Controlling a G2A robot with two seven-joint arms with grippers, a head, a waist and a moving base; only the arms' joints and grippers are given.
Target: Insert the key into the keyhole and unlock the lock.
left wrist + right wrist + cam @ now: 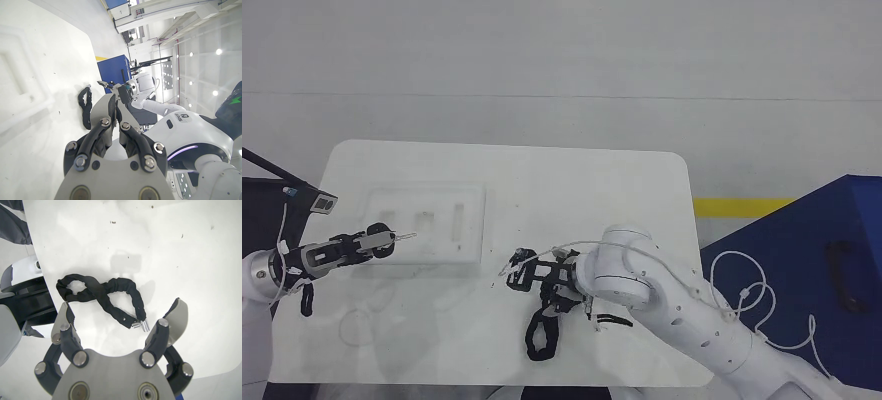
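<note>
Right wrist view: our right pincer (121, 303) gapes over the lock (101, 290), a floppy chain on the table (170, 256) that we judge best gripped at its rigid metal end (143, 326); left pincer (115, 102) seems clamped on the key (404, 237).

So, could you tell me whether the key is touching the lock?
Apart: the top view shows the key in the left hand, with bare table between it and the lock.

White arms (682, 300), grey hands (121, 301), black linkages (68, 340)
</note>
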